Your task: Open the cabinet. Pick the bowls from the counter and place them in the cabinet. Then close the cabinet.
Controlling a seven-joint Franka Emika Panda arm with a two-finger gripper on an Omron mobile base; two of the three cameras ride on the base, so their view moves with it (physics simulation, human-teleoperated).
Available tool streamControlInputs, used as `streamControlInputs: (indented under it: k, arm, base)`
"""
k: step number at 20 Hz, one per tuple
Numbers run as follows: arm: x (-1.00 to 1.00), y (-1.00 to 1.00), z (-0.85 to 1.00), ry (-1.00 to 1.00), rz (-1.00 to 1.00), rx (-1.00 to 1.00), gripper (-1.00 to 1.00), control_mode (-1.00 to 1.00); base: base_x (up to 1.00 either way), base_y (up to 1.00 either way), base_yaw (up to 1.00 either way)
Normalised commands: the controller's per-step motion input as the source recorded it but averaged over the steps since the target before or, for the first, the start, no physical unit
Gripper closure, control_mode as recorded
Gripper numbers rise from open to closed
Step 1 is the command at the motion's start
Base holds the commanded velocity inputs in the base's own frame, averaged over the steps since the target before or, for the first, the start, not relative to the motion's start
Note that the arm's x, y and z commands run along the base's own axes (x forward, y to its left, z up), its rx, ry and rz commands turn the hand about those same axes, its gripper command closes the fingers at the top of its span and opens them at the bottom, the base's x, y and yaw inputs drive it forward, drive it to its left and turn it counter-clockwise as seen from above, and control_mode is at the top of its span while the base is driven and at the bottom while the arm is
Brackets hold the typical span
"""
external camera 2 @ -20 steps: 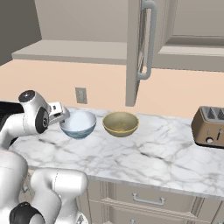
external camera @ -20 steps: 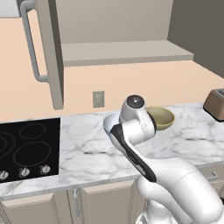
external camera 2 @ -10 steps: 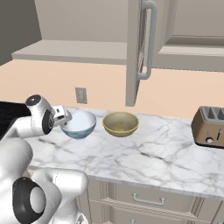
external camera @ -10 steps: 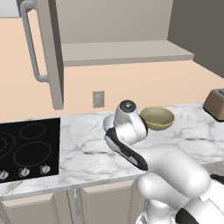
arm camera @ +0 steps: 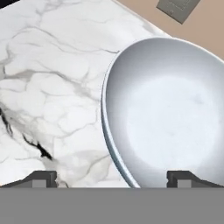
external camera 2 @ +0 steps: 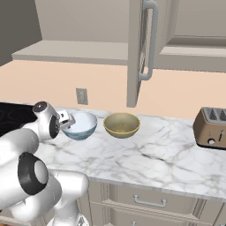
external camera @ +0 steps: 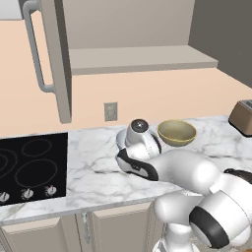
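Note:
The white bowl [arm camera: 170, 113] with a blue-green outside [external camera 2: 80, 126] stands on the marble counter [external camera 2: 145, 154], below the wall outlet. My gripper [arm camera: 111, 179] is open just over it, and the bowl's left rim lies between the two fingertips [arm camera: 41, 178]. From the right base camera the gripper [external camera 2: 67, 119] sits at the bowl's left edge. The tan bowl [external camera 2: 122, 124] [external camera: 177, 133] rests just to the right, untouched. Both cabinet doors are swung open, showing a bare shelf [external camera: 138, 59]. My arm hides most of the white bowl in the left base view.
A black cooktop [external camera: 29, 167] lies left of the bowls. A brown toaster [external camera 2: 212, 128] stands at the right end of the counter. The second cabinet door [external camera 2: 198, 22] is open too. The open doors hang above the counter near the bowls.
My arm has folded lower and the hand has come down closer to the white bowl. The jaws stayed open and both bowls kept their places.

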Motion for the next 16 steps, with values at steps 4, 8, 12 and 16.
streamControlInputs:
  k: [4, 8, 12, 16]
  arm:
    - [0.36, 0.00, -0.26, 0.00, 0.01, 0.00, -1.00, -1.00]
    - [0.35, 0.00, -0.26, 0.00, 0.02, 0.00, -1.00, -1.00]
    - [0.20, 0.00, -0.19, 0.01, 0.03, 0.00, 1.00, -1.00]
    - [0.00, 0.00, 0.00, 0.00, 0.00, 0.00, 1.00, -1.00]
  base:
    - [0.00, 0.00, 0.00]
    - [0.00, 0.00, 0.00]
    - [0.00, 0.00, 0.00]
    - [0.00, 0.00, 0.00]
